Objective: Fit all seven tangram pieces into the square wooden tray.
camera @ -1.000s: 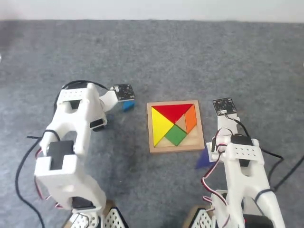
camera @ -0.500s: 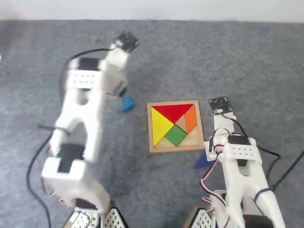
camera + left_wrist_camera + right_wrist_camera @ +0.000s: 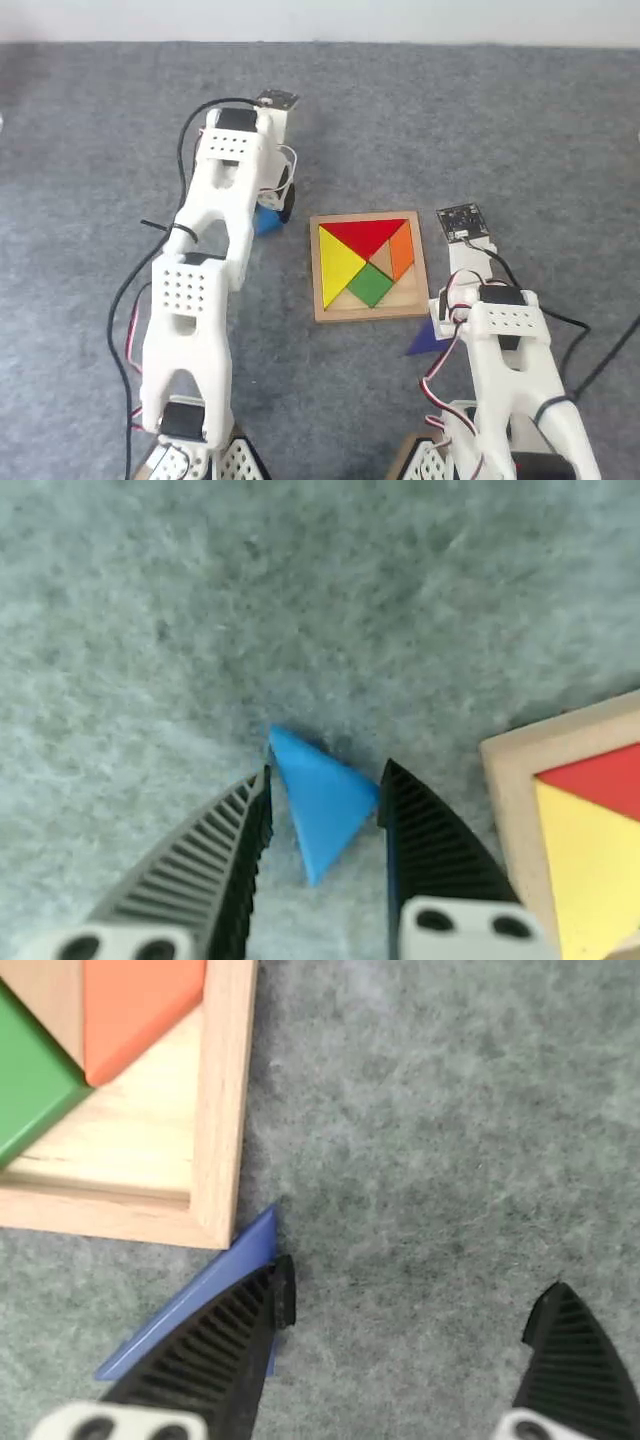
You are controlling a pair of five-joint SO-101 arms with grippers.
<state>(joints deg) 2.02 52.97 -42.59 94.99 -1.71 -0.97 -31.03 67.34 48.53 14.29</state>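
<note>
— Where is the tray?
— The tray (image 3: 370, 313) lies flat in the middle of the worktop (image 3: 520, 130), between the two arms. It holds a red triangle (image 3: 367, 236) on the far side, a yellow triangle (image 3: 338, 265) on the left, a green square (image 3: 371, 285) toward the near side and an orange piece (image 3: 401, 250) on the right. Bare wood shows along the near side.
— And the loose pieces?
— A blue triangle (image 3: 322, 798) lies flat just off the tray's far left corner. An indigo piece (image 3: 190, 1310) lies at the near right corner, with its tip just beside the rim.
— The tools?
— The left tool (image 3: 327, 772) is spread, with one finger on each side of the blue triangle and the tips close to its edges. I cannot tell whether they press it. The right tool (image 3: 420, 1285) is spread wide, one finger over the indigo piece and the other over bare worktop.
— The surface and the room?
— The worktop is grey, felt-like and mottled. A pale wall (image 3: 320, 18) runs along its far edge.
— How do the views differ?
— From above, the left arm covers part of the blue triangle, while its wrist view shows the whole outline. The right wrist view shows the wood grain of the tray floor close up.
</note>
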